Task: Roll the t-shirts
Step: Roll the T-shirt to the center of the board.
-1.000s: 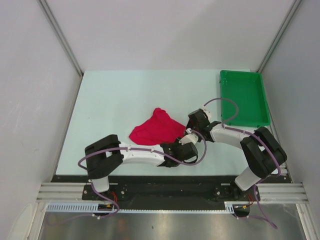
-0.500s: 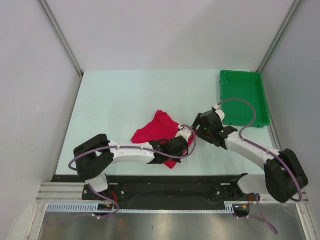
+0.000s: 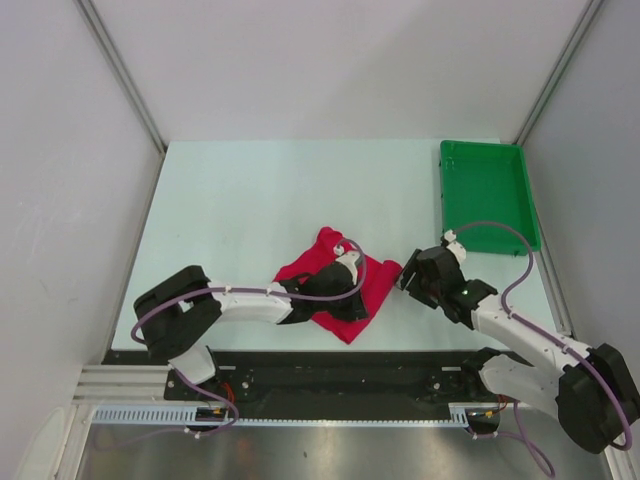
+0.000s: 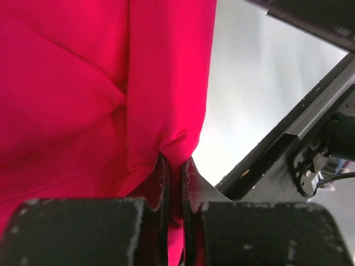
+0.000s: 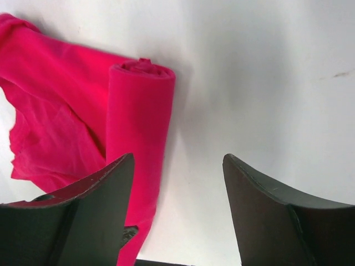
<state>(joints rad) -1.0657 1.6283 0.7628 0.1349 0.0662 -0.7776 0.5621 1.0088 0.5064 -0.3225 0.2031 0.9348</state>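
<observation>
- Closed tight, the left gripper (image 4: 175,166) pinches a fold of the t-shirt (image 4: 83,83); cloth bunches out just above its fingertips.
- Jaws of the right gripper (image 5: 177,160) stand wide apart with nothing between them, just beside the shirt's right edge and over bare table (image 3: 250,190).
- Location: the t-shirt lies crumpled near the table's front edge, between the two grippers and partly under the left arm (image 3: 250,300), well apart from the green tray (image 3: 487,195) at the far right.
- Condition: the right wrist view shows one edge wound into a short, loose tube; the remainder lies slack and creased.
- Handling, as judged: light, soft and limp, with no stiffness to hold a shape. A roll would likely sag or unwind if let go. Not fragile.
- Recommended hold: pinch through several layers at the two ends of the tube, one gripper per end, keeping the cloth taut.
</observation>
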